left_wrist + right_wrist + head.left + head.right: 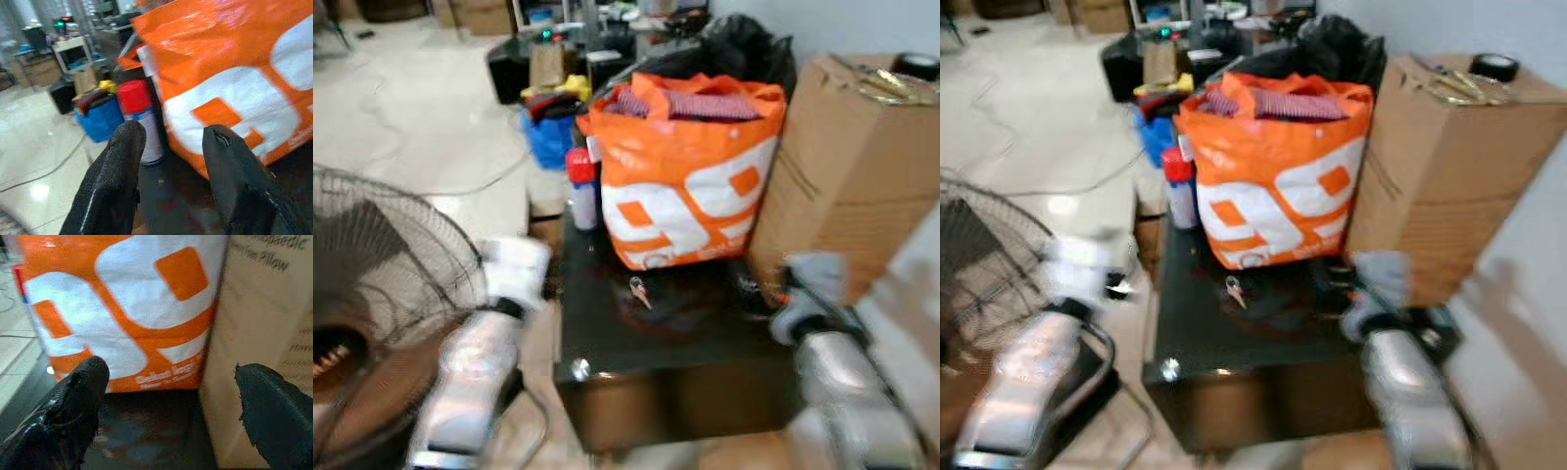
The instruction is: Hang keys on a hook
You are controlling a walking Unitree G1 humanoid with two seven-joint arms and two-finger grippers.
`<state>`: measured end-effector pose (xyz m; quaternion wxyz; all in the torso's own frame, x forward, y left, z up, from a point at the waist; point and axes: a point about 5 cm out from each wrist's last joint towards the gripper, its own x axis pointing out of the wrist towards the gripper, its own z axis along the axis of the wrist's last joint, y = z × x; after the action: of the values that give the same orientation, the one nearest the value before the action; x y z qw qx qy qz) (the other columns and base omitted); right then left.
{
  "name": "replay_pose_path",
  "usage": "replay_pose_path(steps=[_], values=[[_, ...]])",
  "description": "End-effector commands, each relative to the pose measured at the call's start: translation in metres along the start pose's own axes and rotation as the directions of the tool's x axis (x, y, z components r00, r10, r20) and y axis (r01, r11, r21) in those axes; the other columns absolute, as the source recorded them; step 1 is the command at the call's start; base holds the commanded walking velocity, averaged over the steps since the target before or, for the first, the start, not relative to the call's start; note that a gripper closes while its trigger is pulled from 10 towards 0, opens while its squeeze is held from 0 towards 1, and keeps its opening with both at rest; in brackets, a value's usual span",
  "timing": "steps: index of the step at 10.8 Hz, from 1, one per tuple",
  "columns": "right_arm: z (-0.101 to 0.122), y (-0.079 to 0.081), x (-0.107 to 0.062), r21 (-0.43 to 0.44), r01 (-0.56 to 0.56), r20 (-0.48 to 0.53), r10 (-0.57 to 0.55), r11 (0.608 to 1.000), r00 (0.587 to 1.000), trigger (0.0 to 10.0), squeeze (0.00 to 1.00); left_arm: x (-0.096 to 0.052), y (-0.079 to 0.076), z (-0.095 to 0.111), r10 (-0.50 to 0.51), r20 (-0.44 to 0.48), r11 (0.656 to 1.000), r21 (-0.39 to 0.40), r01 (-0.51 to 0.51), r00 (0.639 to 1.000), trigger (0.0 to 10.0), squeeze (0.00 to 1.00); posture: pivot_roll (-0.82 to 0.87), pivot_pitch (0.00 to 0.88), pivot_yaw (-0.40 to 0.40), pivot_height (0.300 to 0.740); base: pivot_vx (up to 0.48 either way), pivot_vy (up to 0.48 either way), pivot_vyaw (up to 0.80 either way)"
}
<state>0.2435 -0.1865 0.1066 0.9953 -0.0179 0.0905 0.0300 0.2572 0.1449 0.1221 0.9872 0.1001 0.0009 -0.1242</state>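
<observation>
Both arms (470, 362) motion-blurred, keys (637, 291) too small for detail

Keys (638, 291) flat on dark table (607, 343)

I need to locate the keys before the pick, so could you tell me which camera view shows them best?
The left eye view: the keys lie in plain sight on the dark table, just in front of the orange bag. The right eye view shows them likewise, slightly blurrier. In both wrist views I cannot make them out.
</observation>
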Motion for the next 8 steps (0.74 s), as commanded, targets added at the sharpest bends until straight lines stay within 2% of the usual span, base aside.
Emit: replay_pose_path(steps=[1, 7, 8], values=[[0.0059, 0.0084, 0.0025, 0.005, -0.032, 0.032, 0.032, 0.999, 0.999, 10.0, 0.00, -0.0019, 0.0118, 0.0007, 0.033, 0.001, 0.999, 0.026, -0.033, 0.999, 10.0, 0.00, -0.03, 0.000, 0.029, 0.740, 0.322, 0.000, 0.00], [0.0053, 0.0104, 0.0039, -0.006, -0.048, 0.028, 0.048, 0.999, 0.998, 10.0, 0.00, -0.0014, 0.0112, 0.0008, 0.030, 0.002, 0.999, 0.027, -0.030, 1.000, 10.0, 0.00, -0.03, 0.000, 0.027, 0.740, 0.324, 0.000, 0.00], [0.0042, 0.0120, 0.0048, -0.010, -0.076, 0.018, 0.076, 0.997, 0.997, 10.0, 0.00, -0.0012, 0.0108, -0.0001, 0.028, -0.006, 0.999, 0.024, -0.028, 1.000, 10.0, 0.00, -0.03, 0.000, 0.028, 0.740, 0.000, 0.000, 0.00]])
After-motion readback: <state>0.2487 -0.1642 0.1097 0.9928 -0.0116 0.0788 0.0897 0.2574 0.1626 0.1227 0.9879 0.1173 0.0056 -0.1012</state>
